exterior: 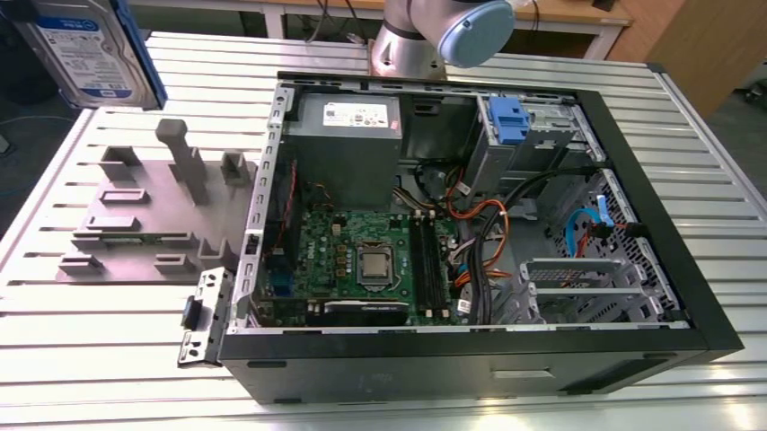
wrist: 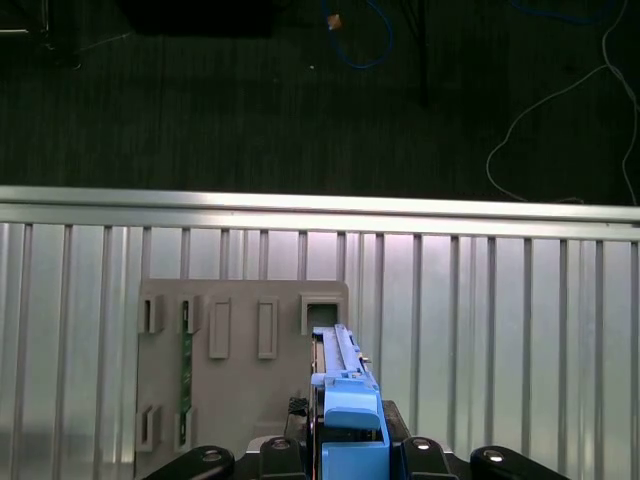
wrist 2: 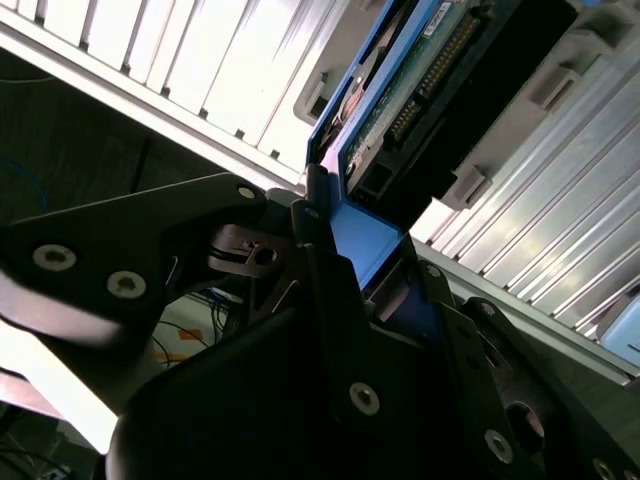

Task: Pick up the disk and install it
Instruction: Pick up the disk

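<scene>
The disk [exterior: 90,49], a silver hard drive with a white-and-blue label and a blue rail frame, hangs raised at the exterior view's far left, above the table's back corner. Both wrist views show my gripper [wrist 2: 365,240] shut on the disk's blue frame [wrist: 350,420]. The black fingers [wrist 2: 325,260] clamp either side of it, and the disk's connector edge [wrist 2: 425,85] points back toward the gripper. Below the disk lies the grey holder plate [wrist: 230,350].
The grey holder plate [exterior: 144,211] with upright pegs lies on the ribbed metal table [exterior: 96,350]. An open black computer case [exterior: 480,224] holds a motherboard [exterior: 359,260], a grey power supply [exterior: 348,135], a blue-latched cage [exterior: 509,121] and a silver drive cage [exterior: 576,287]. The arm's base [exterior: 414,40] stands behind.
</scene>
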Action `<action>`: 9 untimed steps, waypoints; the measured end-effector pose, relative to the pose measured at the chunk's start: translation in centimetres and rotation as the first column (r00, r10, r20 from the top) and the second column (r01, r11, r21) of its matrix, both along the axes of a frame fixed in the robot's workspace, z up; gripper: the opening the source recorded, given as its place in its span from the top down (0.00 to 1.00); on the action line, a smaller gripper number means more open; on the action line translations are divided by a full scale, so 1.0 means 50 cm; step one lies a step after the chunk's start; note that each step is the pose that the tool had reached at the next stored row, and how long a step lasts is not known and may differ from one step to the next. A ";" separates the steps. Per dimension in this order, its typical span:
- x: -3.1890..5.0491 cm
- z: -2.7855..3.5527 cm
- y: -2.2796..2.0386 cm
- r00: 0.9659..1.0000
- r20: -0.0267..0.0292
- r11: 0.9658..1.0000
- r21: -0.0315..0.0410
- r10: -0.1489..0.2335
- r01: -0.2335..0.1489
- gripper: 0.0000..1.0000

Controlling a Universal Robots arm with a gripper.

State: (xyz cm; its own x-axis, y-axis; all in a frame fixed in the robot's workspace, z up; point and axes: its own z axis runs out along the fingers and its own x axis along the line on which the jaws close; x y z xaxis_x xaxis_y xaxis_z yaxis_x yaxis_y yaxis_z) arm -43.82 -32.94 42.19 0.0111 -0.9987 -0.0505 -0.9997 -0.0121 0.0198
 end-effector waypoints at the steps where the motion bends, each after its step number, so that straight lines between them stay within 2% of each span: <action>1: 0.000 0.001 0.0000 1.000 0.000 1.000 0.000 0.000 0.000 0.63; 9: 0.000 0.011 0.0000 1.000 0.000 1.000 0.000 0.000 0.000 0.63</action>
State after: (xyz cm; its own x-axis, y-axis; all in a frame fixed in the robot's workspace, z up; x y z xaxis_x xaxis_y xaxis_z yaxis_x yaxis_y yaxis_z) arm -43.82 -32.93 42.76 0.0111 -0.9987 -0.0505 -0.9997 -0.0121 0.0198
